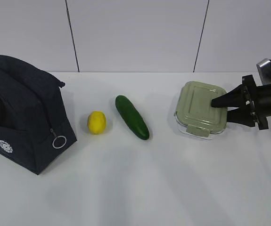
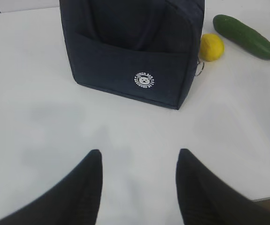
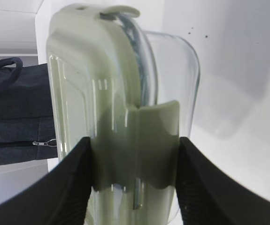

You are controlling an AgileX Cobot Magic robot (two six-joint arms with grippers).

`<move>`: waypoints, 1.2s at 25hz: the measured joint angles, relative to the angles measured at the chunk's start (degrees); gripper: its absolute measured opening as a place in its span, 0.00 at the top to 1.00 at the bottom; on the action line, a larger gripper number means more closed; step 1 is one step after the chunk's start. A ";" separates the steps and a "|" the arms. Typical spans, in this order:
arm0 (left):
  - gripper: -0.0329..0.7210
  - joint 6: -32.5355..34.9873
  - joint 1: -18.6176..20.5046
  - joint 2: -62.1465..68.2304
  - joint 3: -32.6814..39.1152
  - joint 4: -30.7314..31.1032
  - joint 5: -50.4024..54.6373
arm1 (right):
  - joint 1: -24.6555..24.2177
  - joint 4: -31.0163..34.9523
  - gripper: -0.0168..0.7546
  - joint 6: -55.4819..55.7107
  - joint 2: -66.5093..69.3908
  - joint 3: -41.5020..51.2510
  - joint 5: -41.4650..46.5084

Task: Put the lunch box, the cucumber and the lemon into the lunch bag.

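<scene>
R gripper (image 3: pixel 134 154) sat nearest the lens, pads pinching the lunch box (image 1: pixel 201 109) top-to-bottom at its side clip. Risk: smooth lid, box could tilt or slip on lift. L gripper (image 2: pixel 138 180) was part open, empty. Lunch bag (image 1: pixel 24 113) looked zipped; cucumber (image 1: pixel 132 117), lemon (image 1: pixel 96 122) lay on table between box and bag.

Right wrist view: rectangular clear lunch box (image 3: pixel 125 117) with pale sage-green ribbed lid, seen edge-on and filling the centre; its green side clip (image 3: pixel 137 145) lies between the two black fingers (image 3: pixel 73 187) of the right gripper (image 3: pixel 135 180), one finger pressed against each side; dark navy fabric lunch bag (image 3: pixel 15 117) at left behind, with looped handle and zipper; white tabletop (image 3: pixel 247 154) at right.
</scene>
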 joint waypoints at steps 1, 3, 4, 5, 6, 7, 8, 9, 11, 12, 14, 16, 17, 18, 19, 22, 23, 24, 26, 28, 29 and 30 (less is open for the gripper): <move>0.47 -0.25 0.00 0.67 -0.24 0.00 -0.10 | 0.17 -0.37 0.48 0.09 -0.47 0.00 0.00; 0.47 -1.86 0.00 2.51 -1.61 0.10 -1.41 | 0.97 -0.94 0.48 0.45 -1.21 0.00 0.23; 0.47 -2.71 0.00 3.73 -2.72 0.40 -2.65 | 1.50 -1.19 0.48 0.55 -1.51 0.00 0.21; 0.47 -3.83 0.00 5.07 -3.90 0.78 -4.14 | 2.02 -1.43 0.48 0.67 -1.63 0.00 0.36; 0.47 -4.81 0.00 6.30 -5.07 1.03 -5.54 | 2.52 -1.66 0.48 0.78 -1.91 0.00 0.36; 0.47 -6.16 0.00 8.00 -6.00 1.25 -7.06 | 2.88 -1.93 0.48 0.78 -2.29 0.00 0.38; 0.47 -8.20 0.00 9.99 -7.03 1.77 -9.16 | 3.28 -2.07 0.48 0.86 -2.43 0.00 0.49; 0.47 -11.15 0.00 11.90 -8.02 2.14 -10.48 | 3.52 -2.07 0.48 0.86 -2.66 0.00 0.63; 0.47 -18.41 0.00 17.48 -9.67 2.93 -12.54 | 3.54 -2.17 0.48 1.02 -3.04 0.00 0.63; 0.47 -22.30 0.00 20.76 -10.58 3.06 -12.91 | 3.54 -2.17 0.48 1.00 -3.27 0.00 0.63; 0.47 -27.07 0.00 27.29 -12.30 2.63 -13.13 | 3.54 -2.17 0.48 1.00 -3.77 0.00 0.63; 0.47 -29.07 0.00 34.67 -14.78 0.86 -13.68 | 3.54 -2.30 0.48 1.00 -3.92 0.00 0.63; 0.47 -29.53 0.00 37.60 -15.99 -0.28 -13.82 | 3.54 -2.45 0.48 1.00 -4.01 0.00 0.63; 0.47 -29.65 0.00 40.99 -17.54 -1.30 -14.10 | 3.54 -2.92 0.48 1.00 -4.15 0.00 0.63; 0.47 -29.78 0.00 44.17 -19.10 -2.04 -14.23 | 3.54 -3.22 0.48 1.00 -4.14 0.00 0.63; 0.47 -30.16 0.00 52.73 -23.26 -2.72 -15.72 | 3.54 -3.85 0.48 1.04 -4.14 0.21 0.63; 0.47 -30.46 0.00 55.59 -24.53 -3.00 -15.85 | 3.54 -3.90 0.48 1.04 -4.14 0.21 0.63; 0.47 -30.77 0.00 57.87 -25.52 -3.87 -15.93 | 3.54 -3.90 0.48 1.04 -4.14 0.29 0.63; 0.47 -30.98 0.00 62.88 -27.48 -6.28 -15.93 | 3.54 -3.90 0.48 1.04 -4.14 0.29 0.63; 0.47 -31.10 0.00 66.60 -28.58 -9.43 -16.08 | 3.54 -3.90 0.48 1.04 -4.14 0.29 0.63; 0.47 -31.10 0.00 68.26 -28.99 -10.32 -16.44 | 3.54 -3.90 0.48 1.04 -4.14 0.29 0.63; 0.47 -31.10 0.00 69.63 -29.42 -10.73 -16.61 | 3.54 -3.90 0.48 1.04 -4.14 0.29 0.63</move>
